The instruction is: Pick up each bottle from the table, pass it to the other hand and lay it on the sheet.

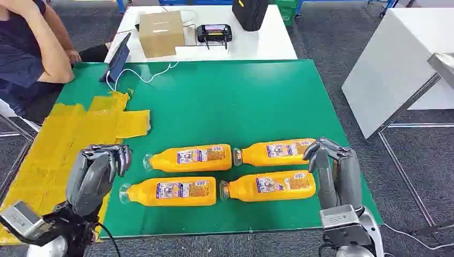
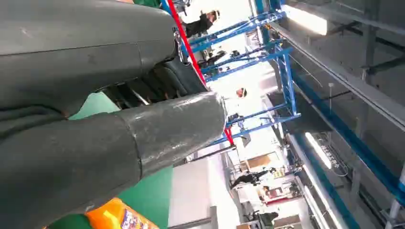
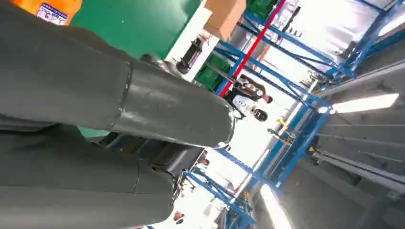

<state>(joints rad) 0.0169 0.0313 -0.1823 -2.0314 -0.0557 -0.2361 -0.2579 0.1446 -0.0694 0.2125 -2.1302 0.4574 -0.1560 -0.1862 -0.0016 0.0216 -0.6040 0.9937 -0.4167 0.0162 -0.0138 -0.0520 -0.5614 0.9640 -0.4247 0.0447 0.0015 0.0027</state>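
Observation:
Several orange bottles lie on their sides on the green table point(image 1: 225, 101), in two rows: back left point(image 1: 190, 158), back right point(image 1: 275, 152), front left point(image 1: 171, 191), front right point(image 1: 270, 186). The yellow sheet point(image 1: 64, 144) covers the table's left part. My left hand point(image 1: 96, 174) hovers over the sheet's right edge, left of the bottle caps, holding nothing. My right hand point(image 1: 334, 171) stands just right of the right-hand bottles' bases, fingers bent, holding nothing. A corner of a bottle point(image 2: 117, 217) shows past my left hand point(image 2: 95, 119), and another bottle point(image 3: 50, 8) shows beside my right hand point(image 3: 95, 119).
A person point(image 1: 32, 48) leans an arm on the table's far left corner. Behind the green table stand a cardboard box point(image 1: 161, 33), a tablet point(image 1: 119, 59) with a white cable point(image 1: 155, 75), a handheld device point(image 1: 214, 33) and a black bag point(image 1: 249, 13). A white table point(image 1: 396, 64) stands to the right.

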